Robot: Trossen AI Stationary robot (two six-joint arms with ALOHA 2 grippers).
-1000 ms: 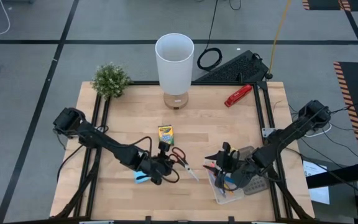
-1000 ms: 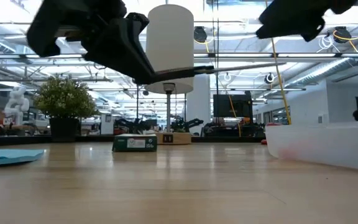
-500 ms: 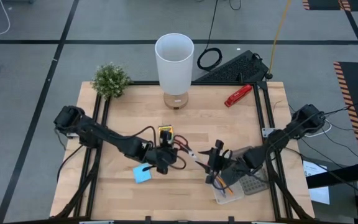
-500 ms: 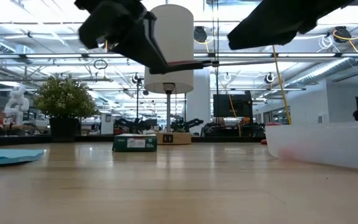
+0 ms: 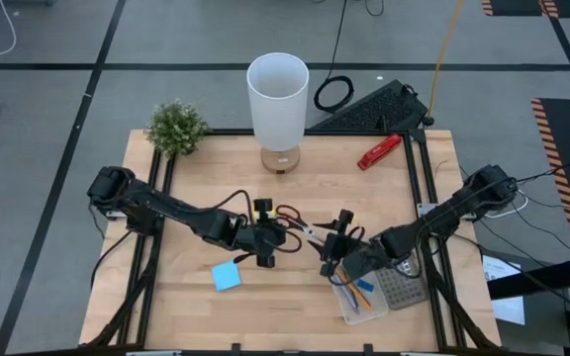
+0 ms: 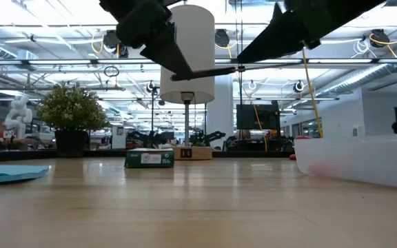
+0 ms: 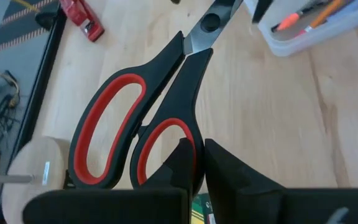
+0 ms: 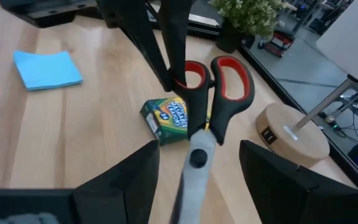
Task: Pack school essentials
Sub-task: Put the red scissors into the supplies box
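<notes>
The red-handled scissors [image 5: 295,225] hang above the table's middle, blades shut and pointing toward the right arm. My left gripper [image 5: 273,238] is shut on their handle. My right gripper [image 8: 197,149] is open; its fingers stand on either side of the blades [image 8: 191,186] without touching them. The yellow-green crayon box [image 8: 168,118] lies flat on the table below the scissors. The blue sticky-note pad [image 5: 226,276] lies flat toward the near edge. A clear box [image 5: 364,299] holding pencils and pens sits at the near right. My left gripper pinches the rim of the scissors' smaller handle loop [image 7: 180,127] between its two fingers. The fingers come from the table's left, roughly in line with the scissors. The scissors are lifted clear of the table and held about level, blades away from the gripper.
A white lamp [image 5: 278,99] on a round wooden base stands at the far middle, a small green plant [image 5: 176,127] at the far left corner, a red stapler-like tool [image 5: 378,151] at the far right. A grey perforated piece [image 5: 402,291] lies beside the clear box.
My left gripper has carried the scissors up, toward the table's right and far edges, uncovering the sticky-note pad. My right gripper has left the clear box and gone toward the table's left, up to the scissors' blades, which now lie between its fingers.
</notes>
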